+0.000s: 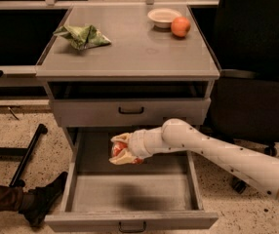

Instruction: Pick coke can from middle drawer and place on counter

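Note:
The middle drawer (129,217) is pulled wide open below the cabinet, its grey tray bare. My gripper (120,150) hangs above the drawer's back half, shut on the red coke can (119,149), which shows between the pale fingers. The can is lifted off the drawer floor. My white arm (217,152) reaches in from the lower right. The counter (134,48) is the flat grey top of the cabinet, well above the gripper.
On the counter lie a crumpled green bag (83,35) at the left, a white bowl (163,16) and an orange fruit (180,27) at the back right. A closed drawer front (129,111) sits above the gripper. A black chair (256,82) stands right; a dark shoe (42,201) at lower left.

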`<move>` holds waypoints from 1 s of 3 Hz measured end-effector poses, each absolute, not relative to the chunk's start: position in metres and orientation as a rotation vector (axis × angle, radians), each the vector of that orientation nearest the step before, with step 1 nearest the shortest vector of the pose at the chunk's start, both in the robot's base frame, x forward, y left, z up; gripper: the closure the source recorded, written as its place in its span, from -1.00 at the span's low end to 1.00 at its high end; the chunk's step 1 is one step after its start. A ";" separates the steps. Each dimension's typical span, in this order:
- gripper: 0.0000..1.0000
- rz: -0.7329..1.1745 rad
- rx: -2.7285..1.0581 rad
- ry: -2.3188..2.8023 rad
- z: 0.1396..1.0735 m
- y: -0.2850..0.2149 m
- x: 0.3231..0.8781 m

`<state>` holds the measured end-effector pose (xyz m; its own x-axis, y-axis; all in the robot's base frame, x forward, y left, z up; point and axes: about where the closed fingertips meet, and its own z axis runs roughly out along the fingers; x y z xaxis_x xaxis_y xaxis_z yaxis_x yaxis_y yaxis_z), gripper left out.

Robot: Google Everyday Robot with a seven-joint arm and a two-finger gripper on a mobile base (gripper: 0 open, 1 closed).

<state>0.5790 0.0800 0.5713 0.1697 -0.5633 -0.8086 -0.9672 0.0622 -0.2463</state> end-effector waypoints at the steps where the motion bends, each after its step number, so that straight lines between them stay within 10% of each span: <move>1: 1.00 0.604 -1.584 1.464 0.651 0.066 0.575; 3: 1.00 0.518 -1.639 1.311 0.816 0.058 0.592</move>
<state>0.5920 0.0582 0.8162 0.3380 -0.5167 -0.7866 -0.9149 0.0157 -0.4035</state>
